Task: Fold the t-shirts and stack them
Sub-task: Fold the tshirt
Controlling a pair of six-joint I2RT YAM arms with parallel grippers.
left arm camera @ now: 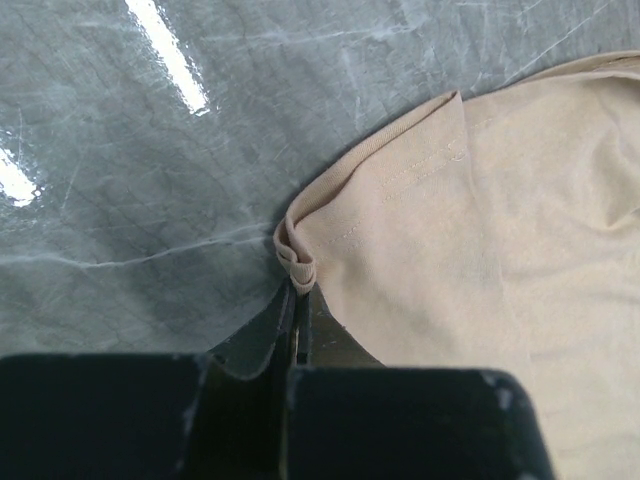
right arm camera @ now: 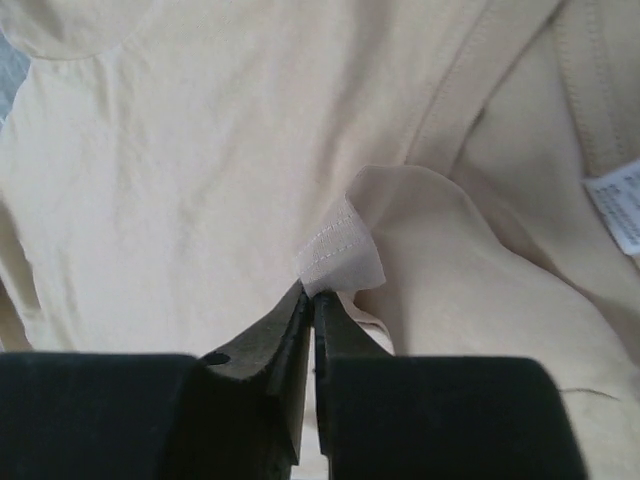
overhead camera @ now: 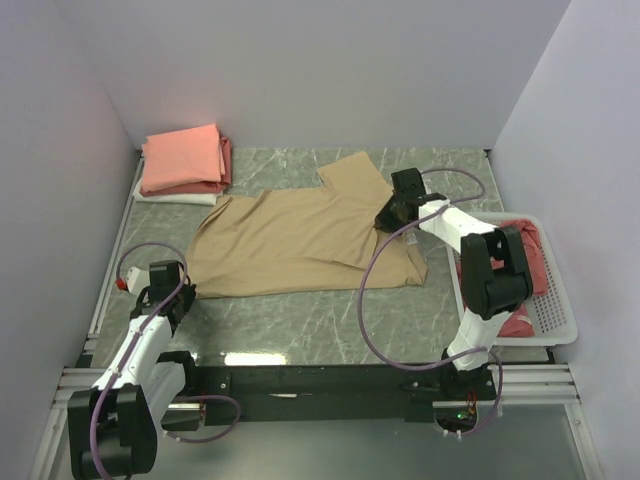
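Tan cotton is spread flat across the middle of the grey marbled table. The tan t-shirt is laid crosswise, with its hem towards the left and its collar end towards the right. One sleeve points to the far side.

The near-left corner of its hem is pinched by the left gripper, whose jaws are pressed tight together on a small roll of the stitched edge. The rest of that corner lies on the table surface.

At the right end, the right gripper is seen lowered onto the shirt. A small hemmed fold of the tan fabric is nipped at its fingertips, and no gap is left between the jaws. A white neck label is visible just to the right of that fold.

At the far-left corner a folded stack is set. A salmon-pink t-shirt lies on top, a red t-shirt under it and a white t-shirt at the bottom.

On the right, a white slatted basket is placed beside the right arm, and a crumpled dusty red t-shirt is held in it.
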